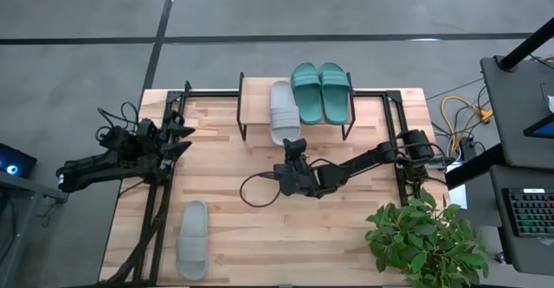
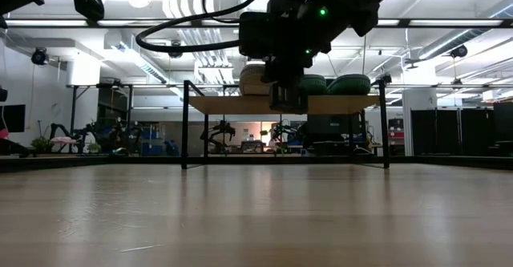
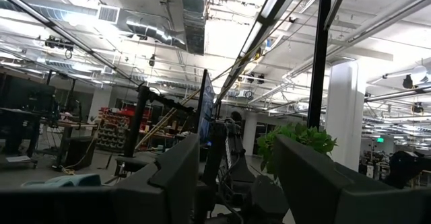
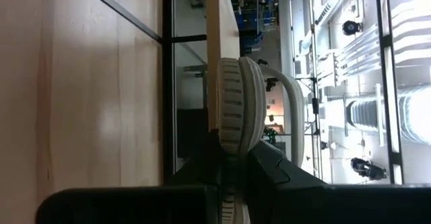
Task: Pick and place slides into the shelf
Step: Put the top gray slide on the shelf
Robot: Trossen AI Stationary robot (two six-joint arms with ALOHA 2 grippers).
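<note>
The shelf (image 1: pixel 256 106) stands at the table's far middle. A teal pair of slides (image 1: pixel 321 92) lies on its right half. Left of them a light grey slide (image 1: pixel 284 111) lies lengthwise on the plank, its near end jutting over the near edge. My right gripper (image 1: pixel 293 143) is shut on that end, just on the near side of the shelf. A second grey slide (image 1: pixel 192 239) lies flat on the table near the left front corner. My left gripper (image 1: pixel 183 138) waits open above the table's left edge, its fingers (image 3: pixel 182 177) pointing into the room. My right gripper pinches the grey slide's near end (image 4: pixel 232 142) between its two fingers, one over the sole and one under it. The fingers come level from the table's near side and lie along the slide. The slide's far part rests on the shelf's plank (image 4: pixel 214 49), strap up.
A potted plant (image 1: pixel 424 240) stands at the table's near right corner. A black cable loop (image 1: pixel 260 188) hangs by the right arm over the table's middle. The shelf's left part beside the grey slide (image 1: pixel 253 98) is bare wood. Black frame rails run along both table sides.
</note>
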